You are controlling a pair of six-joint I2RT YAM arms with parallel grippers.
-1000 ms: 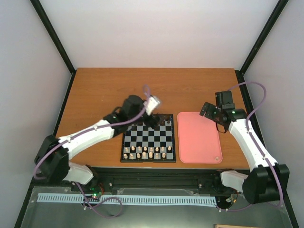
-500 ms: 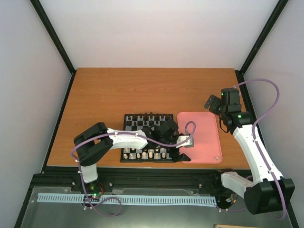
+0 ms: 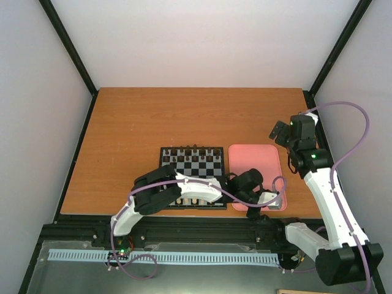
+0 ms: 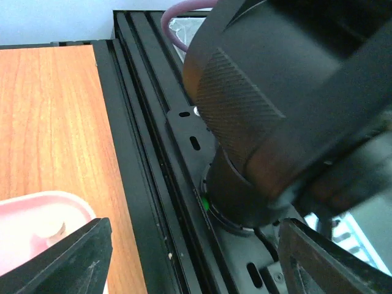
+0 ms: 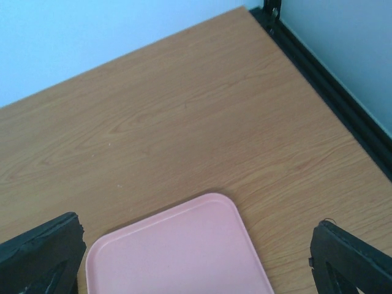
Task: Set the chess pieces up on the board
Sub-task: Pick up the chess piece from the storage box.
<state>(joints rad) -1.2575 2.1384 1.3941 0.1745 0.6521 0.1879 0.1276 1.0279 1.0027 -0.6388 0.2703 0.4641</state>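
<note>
The board (image 3: 202, 166) lies mid-table. Dark pieces stand on its far rows. Pale chess pieces (image 3: 191, 200) stand along its near rows, partly hidden by my left arm. My left gripper (image 3: 267, 208) reaches across the board's near edge to the near right corner of the pink tray (image 3: 256, 160). In the left wrist view it (image 4: 196, 229) is open and empty over the black rail, and one pale piece (image 4: 52, 228) lies in the tray corner (image 4: 73, 205) beside its left finger. My right gripper (image 3: 277, 131) hangs open and empty above the tray's far right corner (image 5: 177, 251).
The black rail (image 4: 147, 184) runs along the table's near edge, with the right arm's dark base (image 4: 263, 122) close in front of the left gripper. Bare wooden table (image 5: 184, 122) stretches beyond the tray to the black frame post (image 5: 318, 61).
My left arm has swung from the board's far side across its near edge to the tray's near right corner. My right gripper has drawn back to the right and farther off.
</note>
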